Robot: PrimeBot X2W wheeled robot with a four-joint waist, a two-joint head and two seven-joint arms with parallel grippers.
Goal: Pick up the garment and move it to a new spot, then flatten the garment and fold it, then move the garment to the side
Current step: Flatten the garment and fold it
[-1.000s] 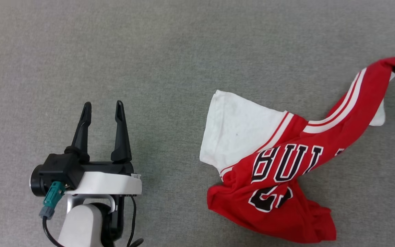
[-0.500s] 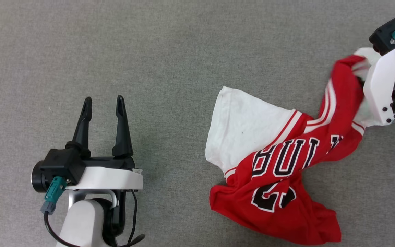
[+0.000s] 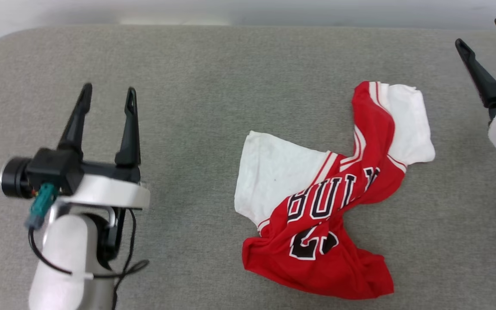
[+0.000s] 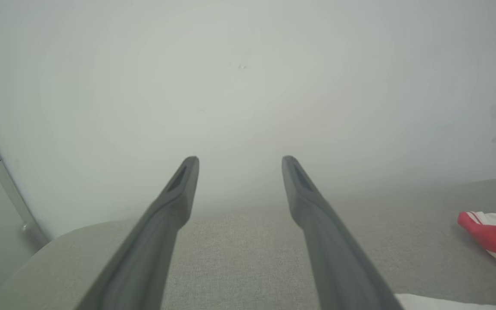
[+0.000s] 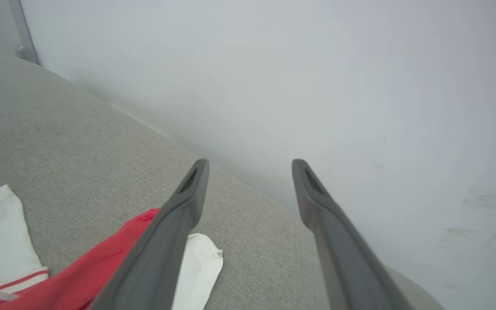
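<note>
On the grey fabric-covered worktop, the red jersey-style shirt with white sleeves lies crumpled and twisted, with nothing gripping it. Right of the shirt, the right end effector stands open, clear of the cloth. Well left of the shirt, the left end effector hangs open, probably positioned for flattening.

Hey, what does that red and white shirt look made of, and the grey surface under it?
The garment looks like soft matte knit fabric: it crumples and drapes in loose folds. The grey surface looks like woven upholstery cloth, probably over padding, judging by its fine weave and rounded corner.
</note>
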